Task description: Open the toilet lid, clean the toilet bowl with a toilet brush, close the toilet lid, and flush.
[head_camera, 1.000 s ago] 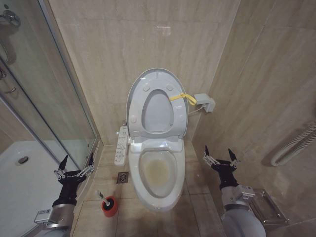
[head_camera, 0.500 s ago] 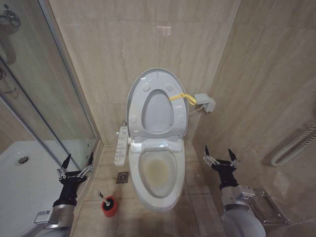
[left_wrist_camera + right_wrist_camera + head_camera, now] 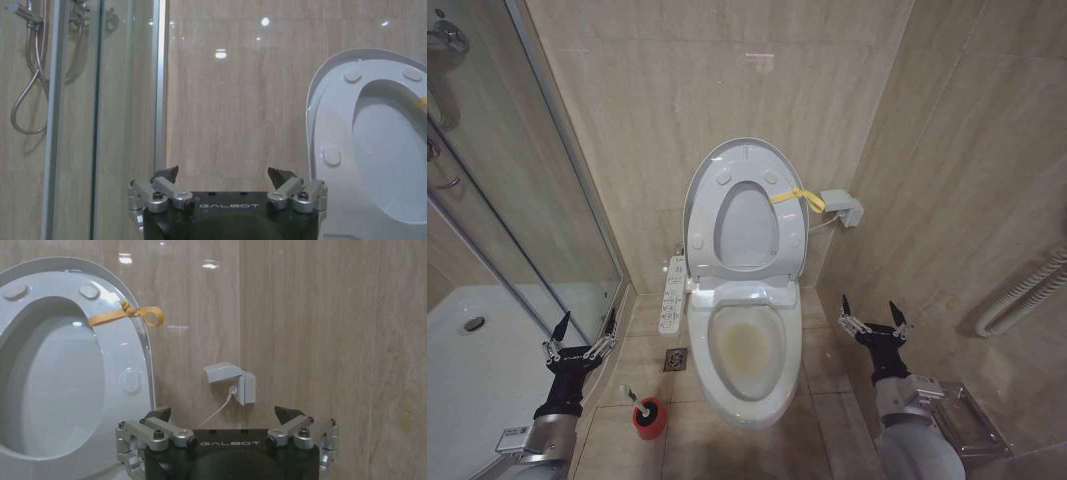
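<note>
Toilet lid (image 3: 745, 160) is standing raised against the back wall, upper centre of the head view, w/ the ring seat (image 3: 749, 232) lifted flat against it; round bumpers are showing on the seat's underside. A yellow strap (image 3: 793, 197) is hanging tied at the seat's right edge. Below, centre frame, the toilet bowl (image 3: 747, 345) is sitting open, its inside showing brownish-yellow staining; can't tell the water level. Toilet brush (image 3: 646, 413) is standing on the floor tiles at lower left of centre, just beside the bowl's base, thin white handle leaning up-left out of its red holder, which looks dark inside.

A white control panel (image 3: 671, 295) is running along the bowl's left side, and a floor drain (image 3: 675, 359) is lying betw. brush and panel. A white wall socket box (image 3: 842, 209) w/ a cable is sitting right of the lid.

Left gripper (image 3: 579, 333) is hovering at lower left, near the glass shower door (image 3: 537, 190), jaws spread open, holding nothing. Right gripper (image 3: 874, 317) is hovering at lower right, beside the bowl, jaws likewise wide open & empty.
</note>
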Controlling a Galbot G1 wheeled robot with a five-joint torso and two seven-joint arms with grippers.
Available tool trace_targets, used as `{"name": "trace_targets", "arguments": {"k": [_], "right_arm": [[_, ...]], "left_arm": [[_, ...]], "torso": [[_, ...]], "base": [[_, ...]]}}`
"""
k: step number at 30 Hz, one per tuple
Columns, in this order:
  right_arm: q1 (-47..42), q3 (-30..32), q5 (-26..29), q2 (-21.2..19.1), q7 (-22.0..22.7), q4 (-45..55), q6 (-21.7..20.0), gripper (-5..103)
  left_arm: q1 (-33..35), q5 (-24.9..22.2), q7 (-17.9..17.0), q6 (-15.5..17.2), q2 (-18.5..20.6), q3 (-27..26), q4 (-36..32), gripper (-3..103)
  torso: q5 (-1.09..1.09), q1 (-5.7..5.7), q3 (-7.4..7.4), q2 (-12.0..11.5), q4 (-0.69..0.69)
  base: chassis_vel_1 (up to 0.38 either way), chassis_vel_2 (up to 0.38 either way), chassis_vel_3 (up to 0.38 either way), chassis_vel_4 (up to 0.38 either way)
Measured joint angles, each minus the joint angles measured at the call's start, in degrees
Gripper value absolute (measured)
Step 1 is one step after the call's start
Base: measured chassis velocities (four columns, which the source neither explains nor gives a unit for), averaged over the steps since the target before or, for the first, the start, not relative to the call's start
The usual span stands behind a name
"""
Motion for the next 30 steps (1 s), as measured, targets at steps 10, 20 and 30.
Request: {"name": "trace_targets", "arguments": {"k": [10, 20, 30], "right_arm": [[0.0, 0.0, 0.0, 0.0, 0.0, 0.0, 0.0, 100], [0.0, 0.0, 0.0, 0.0, 0.0, 0.0, 0.0, 100], [-0.2, 0.1, 0.0, -0.1, -0.4, -0.3, 0.4, 100]], "left_arm": [[0.0, 0.0, 0.0, 0.0, 0.0, 0.0, 0.0, 92], [0.0, 0.1, -0.1, 0.0, 0.0, 0.0, 0.0, 92], [0.0, 0.1, -0.1, 0.0, 0.0, 0.0, 0.0, 92]], "torso": [[0.0, 0.0, 0.0, 0.0, 0.0], [0.0, 0.0, 0.0, 0.0, 0.0], [0.0, 0.0, 0.0, 0.0, 0.01]], "base": [[0.0, 0.0, 0.0, 0.0], [0.0, 0.0, 0.0, 0.0], [0.0, 0.0, 0.0, 0.0]]}}
